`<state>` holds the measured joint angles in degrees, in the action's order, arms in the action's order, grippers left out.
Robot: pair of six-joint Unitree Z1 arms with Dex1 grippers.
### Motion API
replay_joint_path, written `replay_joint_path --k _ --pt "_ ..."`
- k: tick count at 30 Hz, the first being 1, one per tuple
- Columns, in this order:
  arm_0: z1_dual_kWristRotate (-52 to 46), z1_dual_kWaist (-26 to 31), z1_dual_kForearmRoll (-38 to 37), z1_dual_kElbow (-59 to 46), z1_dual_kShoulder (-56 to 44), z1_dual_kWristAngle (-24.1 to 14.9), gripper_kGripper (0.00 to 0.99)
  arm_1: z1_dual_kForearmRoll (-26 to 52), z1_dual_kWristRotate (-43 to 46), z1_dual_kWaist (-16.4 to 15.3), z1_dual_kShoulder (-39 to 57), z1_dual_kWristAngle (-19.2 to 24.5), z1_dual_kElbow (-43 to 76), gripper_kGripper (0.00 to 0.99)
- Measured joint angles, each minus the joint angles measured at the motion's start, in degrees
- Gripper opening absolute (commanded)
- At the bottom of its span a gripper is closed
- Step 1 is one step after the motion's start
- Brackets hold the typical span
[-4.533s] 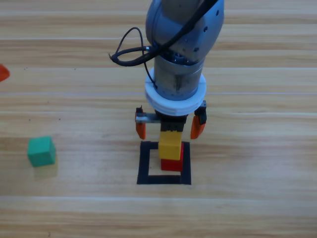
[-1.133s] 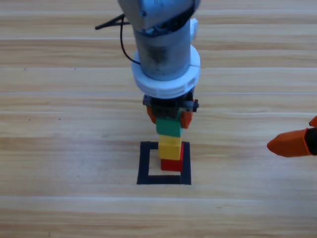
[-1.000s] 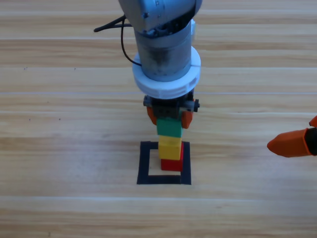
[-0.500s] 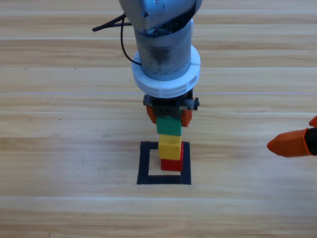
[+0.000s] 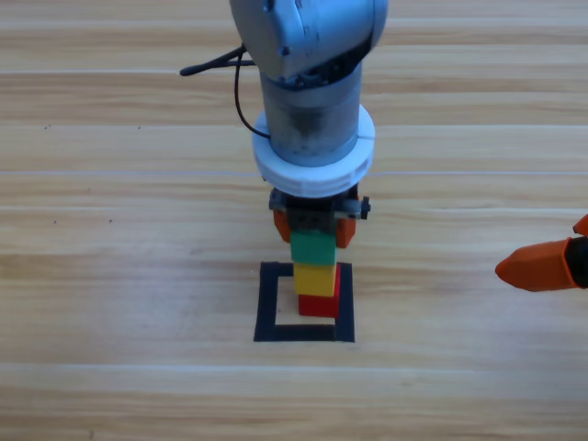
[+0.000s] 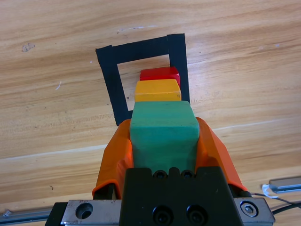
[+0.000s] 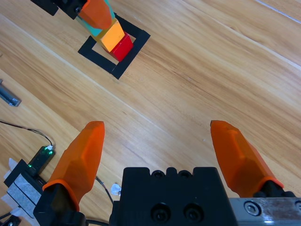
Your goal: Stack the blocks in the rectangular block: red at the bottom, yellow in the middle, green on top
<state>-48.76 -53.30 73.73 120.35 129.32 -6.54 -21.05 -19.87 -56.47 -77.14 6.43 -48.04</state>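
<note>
Right gripper [image 5: 551, 265] cut off, arm perhaps off-frame

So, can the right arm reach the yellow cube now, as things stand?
Probably not cleanly. The left gripper is shut on the green cube right above the yellow cube, crowding it; the right gripper waits open at the table's right edge.

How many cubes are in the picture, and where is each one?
3, in one column: the red cube lies in the tape square, the yellow cube on it, the green cube on top, held by the left gripper.
</note>
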Motion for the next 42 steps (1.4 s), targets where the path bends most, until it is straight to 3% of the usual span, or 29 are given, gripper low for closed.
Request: replay_joint_path --k 28,31,34,36,38,42 --pt "-0.43 0.00 0.00 0.06 1.20 -0.16 0.114 0.00 0.00 0.00 0.00 -0.02 0.00 0.990" --pt "-0.43 0.00 0.00 0.09 1.30 -0.23 0.261 0.00 0.00 0.00 0.00 -0.02 0.00 0.990" --pt "-0.43 0.00 -0.01 0.77 1.38 -0.25 0.663 0.00 0.00 0.00 0.00 -0.02 0.00 0.990" --pt "-0.45 -0.02 -0.02 2.06 1.56 -0.25 0.816 0.00 0.00 0.00 0.00 -0.02 0.00 0.990" --pt "-0.50 -0.07 -0.02 2.33 1.56 -0.25 0.870 0.00 0.00 0.00 0.00 -0.02 0.01 0.990" --pt "-0.53 -0.16 -0.02 2.33 1.56 -0.41 0.868 0.00 0.00 0.00 0.00 -0.03 0.01 0.990"
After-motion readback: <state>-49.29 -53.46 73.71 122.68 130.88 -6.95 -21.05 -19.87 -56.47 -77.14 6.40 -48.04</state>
